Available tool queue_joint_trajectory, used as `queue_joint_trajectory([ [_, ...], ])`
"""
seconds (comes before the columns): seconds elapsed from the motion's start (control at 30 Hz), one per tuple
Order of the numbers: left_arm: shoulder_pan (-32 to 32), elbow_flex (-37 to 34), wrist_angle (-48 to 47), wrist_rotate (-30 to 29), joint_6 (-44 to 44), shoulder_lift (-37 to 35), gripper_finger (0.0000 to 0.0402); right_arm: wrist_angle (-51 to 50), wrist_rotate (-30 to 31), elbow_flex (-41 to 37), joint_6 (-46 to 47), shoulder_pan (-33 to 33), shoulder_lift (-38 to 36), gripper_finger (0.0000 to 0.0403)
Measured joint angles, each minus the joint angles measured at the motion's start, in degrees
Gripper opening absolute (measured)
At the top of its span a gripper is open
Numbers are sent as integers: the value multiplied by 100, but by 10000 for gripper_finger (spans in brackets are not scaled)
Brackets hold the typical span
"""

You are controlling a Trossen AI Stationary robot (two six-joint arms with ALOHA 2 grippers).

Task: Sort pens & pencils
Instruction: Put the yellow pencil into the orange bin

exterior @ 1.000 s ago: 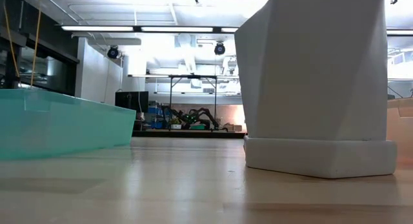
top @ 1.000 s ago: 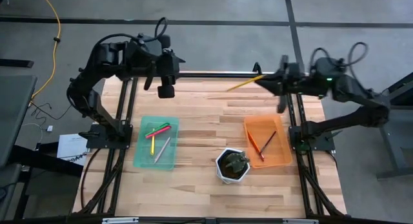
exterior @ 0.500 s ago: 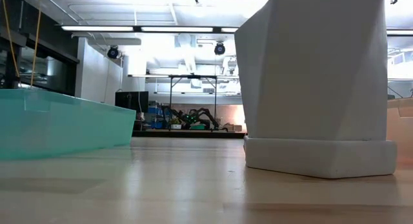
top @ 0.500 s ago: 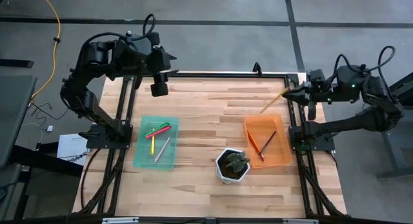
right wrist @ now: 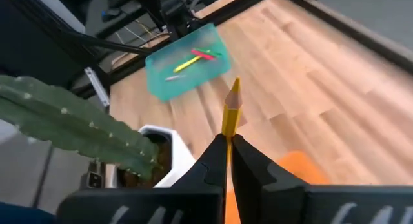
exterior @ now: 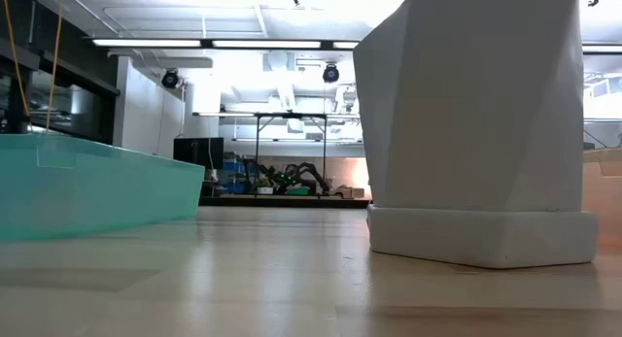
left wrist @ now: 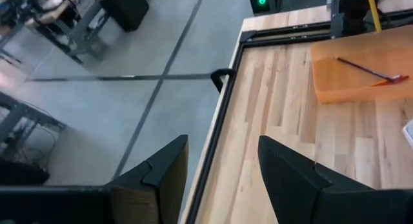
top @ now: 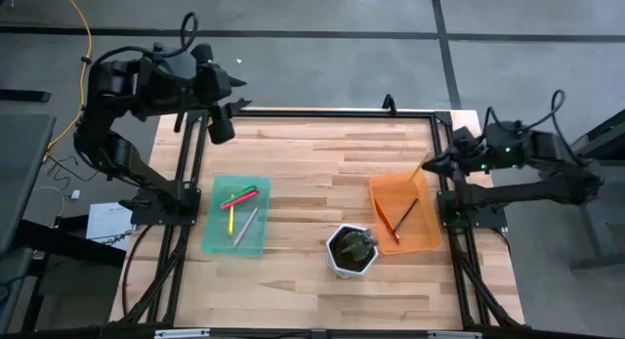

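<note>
The right gripper (top: pixel 437 163) hangs over the orange tray's (top: pixel 425 243) far right corner, fingers pinching a yellow pencil (right wrist: pixel 231 112) whose tip slants over the tray. Two more pencils (top: pixel 399 220) lie in that tray. The left gripper (top: pixel 222 129), jaws spread and empty, is drawn back far left of it. Left of the orange tray sit a white cactus pot (top: pixel 352 250) and a teal tray (top: pixel 217 243) with pens (top: pixel 240 198).

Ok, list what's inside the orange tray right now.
The orange tray holds two pencils, one dark, one reddish, lying crossed. The right claw holds a yellow pencil above the tray's far edge, not yet in it. Nothing else shows inside.
</note>
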Motion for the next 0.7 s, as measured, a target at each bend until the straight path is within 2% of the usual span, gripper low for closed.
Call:
queue_joint_trajectory([
  [0.3, 0, 0, -296, 5, -293, -72, 175, 750, -659, -1972, 1248, 2, -1396, 0],
  [0.7, 0, 0, -455, 2, -403, -77, 175, 820, -1135, -3058, 1983, 0, -2172, 0],
])
